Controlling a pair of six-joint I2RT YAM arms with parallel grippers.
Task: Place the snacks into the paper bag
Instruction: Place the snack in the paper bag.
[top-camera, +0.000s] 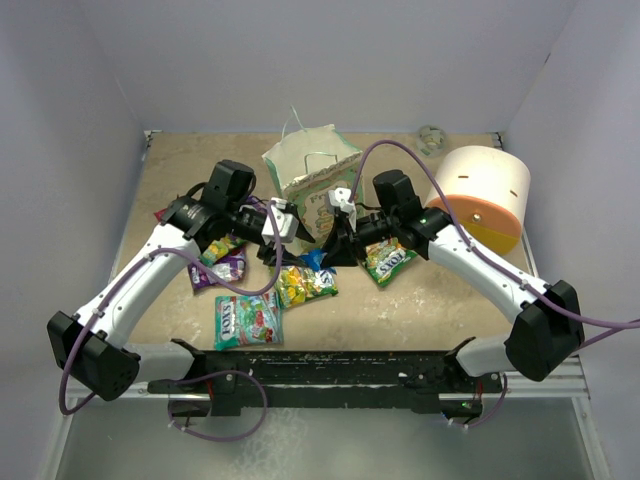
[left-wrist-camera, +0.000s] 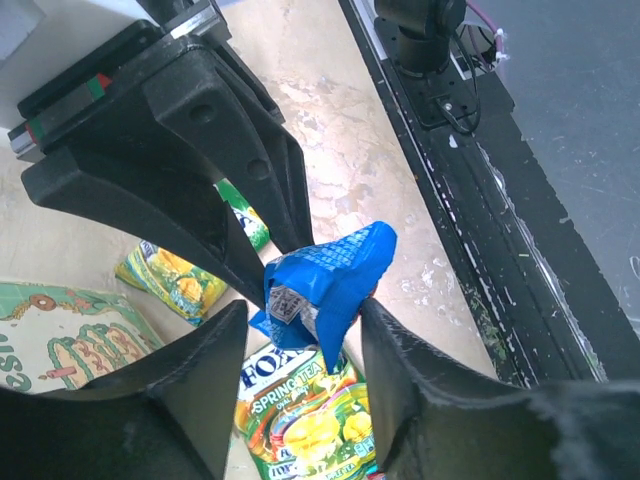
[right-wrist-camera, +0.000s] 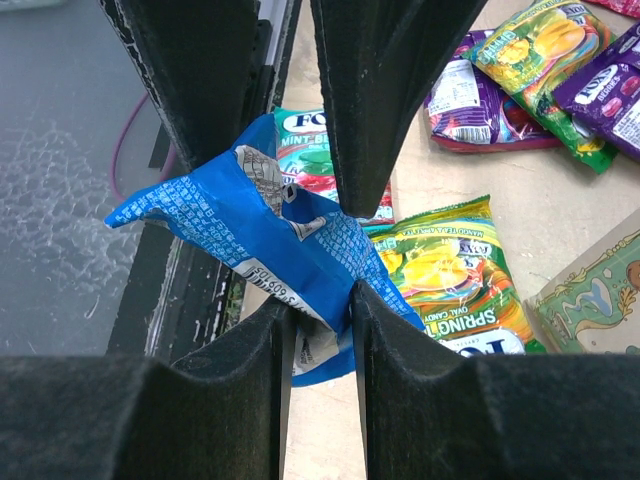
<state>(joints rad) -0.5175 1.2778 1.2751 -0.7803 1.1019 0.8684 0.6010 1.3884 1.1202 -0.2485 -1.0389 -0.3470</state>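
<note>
Two arms meet over a tan, scuffed table (top-camera: 420, 310) boxed in by pale walls (top-camera: 320, 60). At the back stands the paper bag (top-camera: 305, 170), its mouth open and its lower front hidden by the wrists. A cream-and-orange cylinder (top-camera: 480, 190) lies just to the bag's right. A teal-and-red packet (top-camera: 247, 320), a yellow-green packet (top-camera: 307, 284) and purple packets (top-camera: 222, 270) lie loose before the bag. The blue packet (top-camera: 315, 258) is held up between the arm tips, in front of the bag.

From the left wrist, the left gripper (left-wrist-camera: 300, 345) straddles the blue packet with one finger against it; whether it pinches cannot be told. The right gripper (left-wrist-camera: 282, 255) reaches in from above, and a black rail (left-wrist-camera: 470, 200) edges the table.

From the right wrist, the right gripper is clenched on the blue packet's lower part, with a corner of the bag at the right edge.
</note>
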